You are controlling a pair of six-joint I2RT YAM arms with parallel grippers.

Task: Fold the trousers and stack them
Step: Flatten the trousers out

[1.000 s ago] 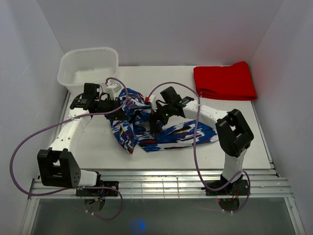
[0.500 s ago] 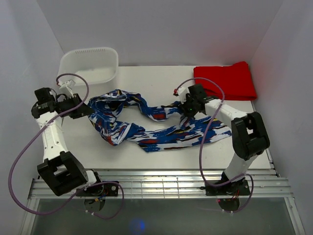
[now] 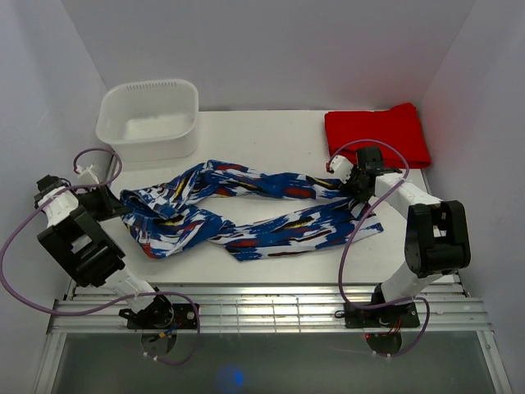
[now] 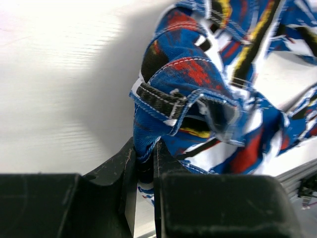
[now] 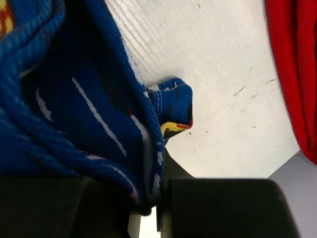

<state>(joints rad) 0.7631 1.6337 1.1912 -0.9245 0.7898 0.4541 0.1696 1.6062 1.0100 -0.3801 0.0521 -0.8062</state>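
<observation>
Pinching one end of the trousers (image 3: 184, 217) in the left gripper (image 4: 143, 158), jaws nearly together on the white-stitched waist. Clamping the other end in the right gripper (image 5: 153, 198), grip mostly buried under blue cloth. Lying stretched across the worktop (image 3: 271, 144), folds hiding the legs' layout.

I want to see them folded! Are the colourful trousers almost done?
Not yet. Done: the trousers lie stretched long across the table. In hand: the left gripper and the right gripper each pinch one end. Left: every fold, then stacking; the red garment sits alone.
</observation>
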